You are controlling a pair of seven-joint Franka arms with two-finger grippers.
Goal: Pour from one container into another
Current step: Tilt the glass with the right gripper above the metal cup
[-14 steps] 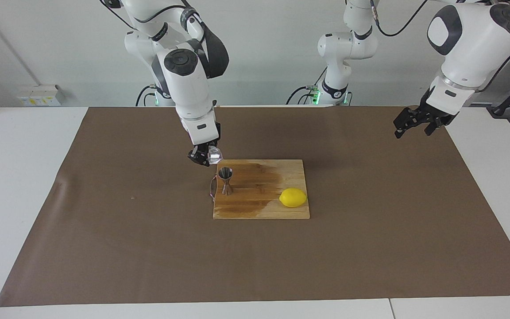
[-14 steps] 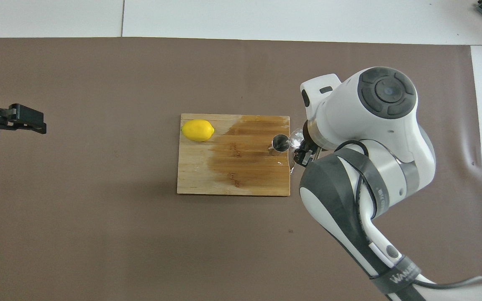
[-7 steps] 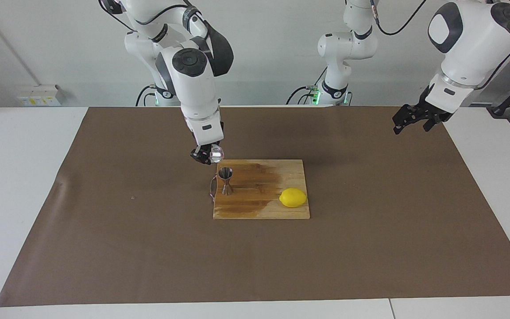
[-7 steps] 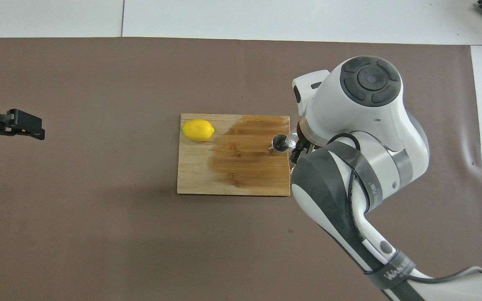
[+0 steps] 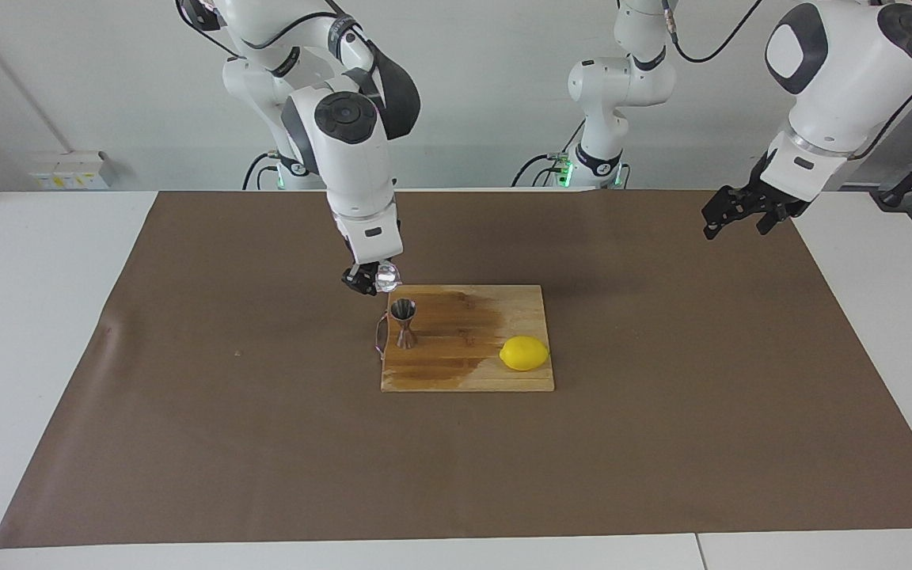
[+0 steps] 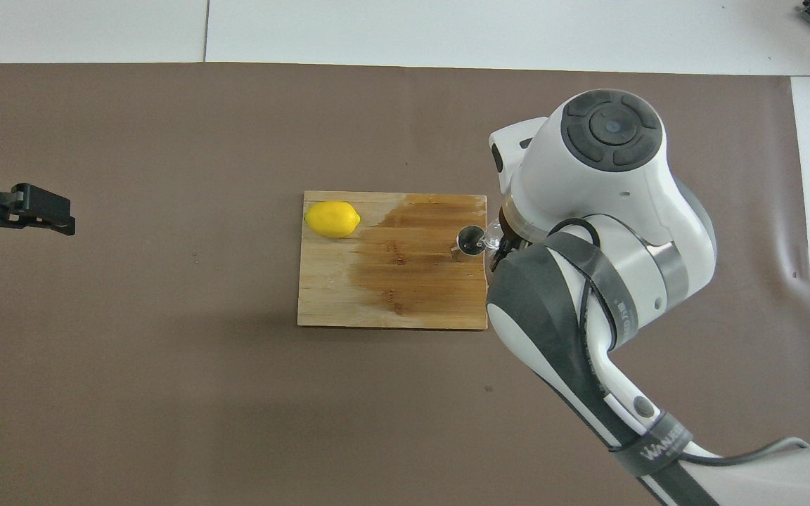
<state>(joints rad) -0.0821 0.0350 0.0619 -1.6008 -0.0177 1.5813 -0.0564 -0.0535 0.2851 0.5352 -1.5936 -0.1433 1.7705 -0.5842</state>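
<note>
In the facing view, centre frame, the right gripper is clamping its fingers on the glass cup, tipping it just above the jigger standing on the cutting board; the left gripper, upper right, is waiting with fingers apart. In the overhead view, the cup is showing right of centre, beside the jigger's mouth; tilting slowly and keeping the lip over that mouth should be limiting spills.

White surface under a plain brown mat; pale wooden board with a broad darker brown stain across its middle, grain in straight lines. Lemon bright yellow; jigger shiny steel grey; glass cup clear with white glints. Arms white with dark grey joints, both hands black: right hand, left hand.
</note>
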